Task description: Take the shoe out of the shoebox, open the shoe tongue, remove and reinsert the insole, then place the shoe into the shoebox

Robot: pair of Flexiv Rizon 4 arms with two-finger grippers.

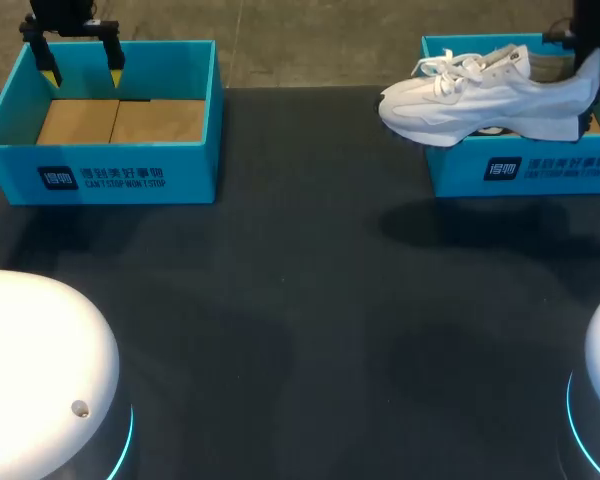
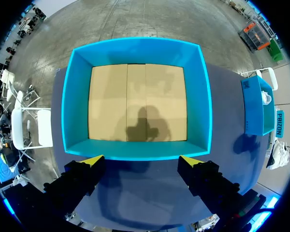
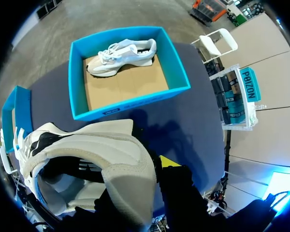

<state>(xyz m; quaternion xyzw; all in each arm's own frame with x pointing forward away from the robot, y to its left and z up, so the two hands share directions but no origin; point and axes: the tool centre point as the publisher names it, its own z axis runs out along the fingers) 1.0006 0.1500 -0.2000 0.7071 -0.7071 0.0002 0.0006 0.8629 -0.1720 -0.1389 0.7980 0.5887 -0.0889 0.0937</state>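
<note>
White shoe (image 1: pixel 485 100) hangs at upper right above its shoebox (image 1: pixel 525 172), heel clenched in the right end effector (image 1: pixel 588 70). Left end effector (image 1: pixel 80 62), jaws apart, hovers over the other shoebox (image 1: pixel 100 178), upper left.

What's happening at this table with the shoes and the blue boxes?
The right pincer grips a white shoe by its heel, holding it in the air by the right blue box, where a second shoe lies. The left pincer hangs open over the empty left blue box.
</note>
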